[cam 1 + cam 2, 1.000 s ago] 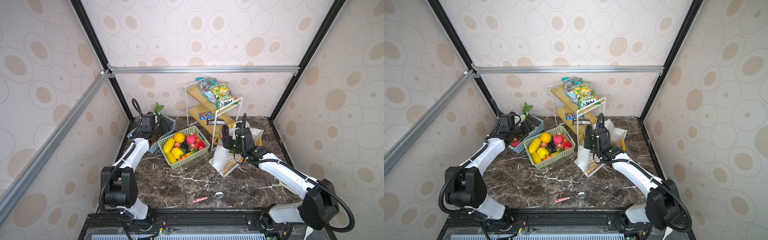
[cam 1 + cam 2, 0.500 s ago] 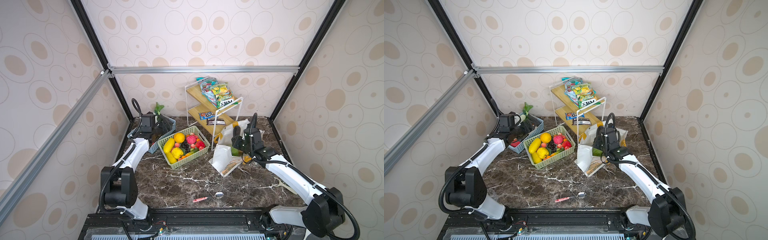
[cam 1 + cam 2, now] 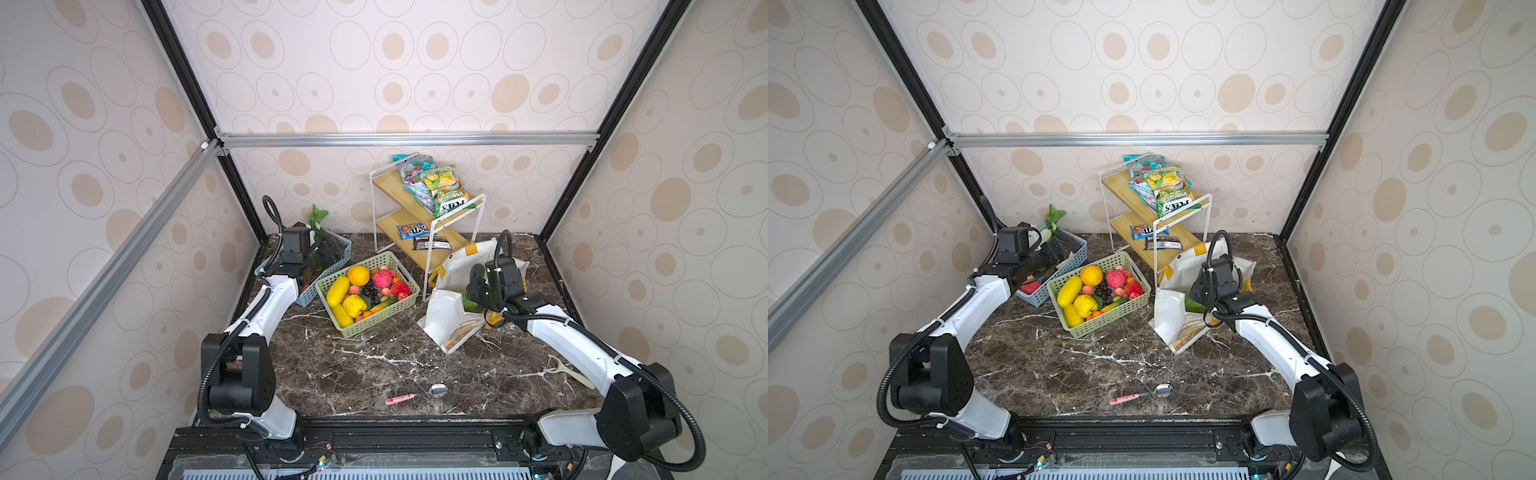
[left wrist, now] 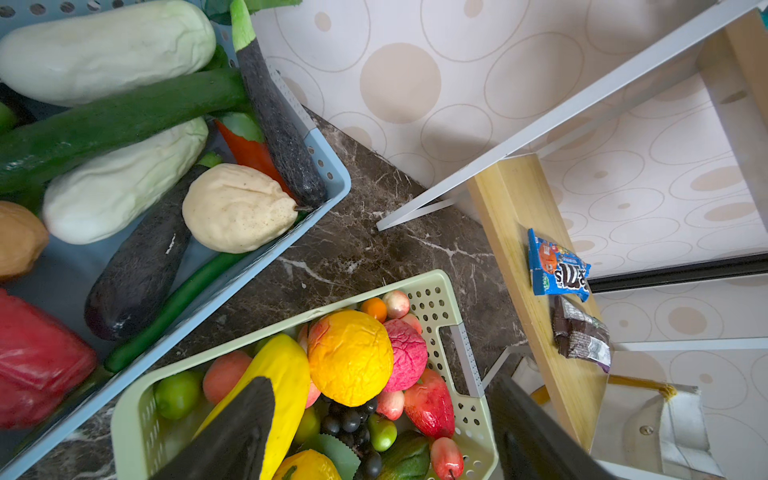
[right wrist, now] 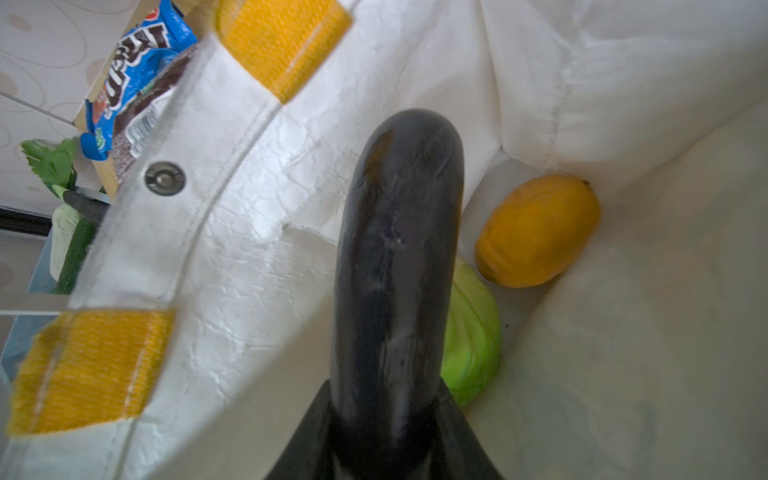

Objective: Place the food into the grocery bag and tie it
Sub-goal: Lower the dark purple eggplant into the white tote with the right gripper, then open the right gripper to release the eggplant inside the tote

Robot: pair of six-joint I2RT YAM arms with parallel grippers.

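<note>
Long dark purple toy aubergine [image 5: 399, 249], gripped at one end by the right gripper [image 5: 388, 432]. It points into the open white fabric grocery bag [image 5: 249, 216], above the light-green cabbage [image 5: 473, 332] and orange oval fruit [image 5: 536, 230] lying inside. We judge it light, smooth and slightly squashy; a mid-body hold would steady it. The left gripper [image 4: 378, 386] hangs wide open over the pale green slotted basket [image 4: 465, 357]. A second earlier the right gripper stood nearer the bag's basket-side rim; the left arm is unmoved.
</note>
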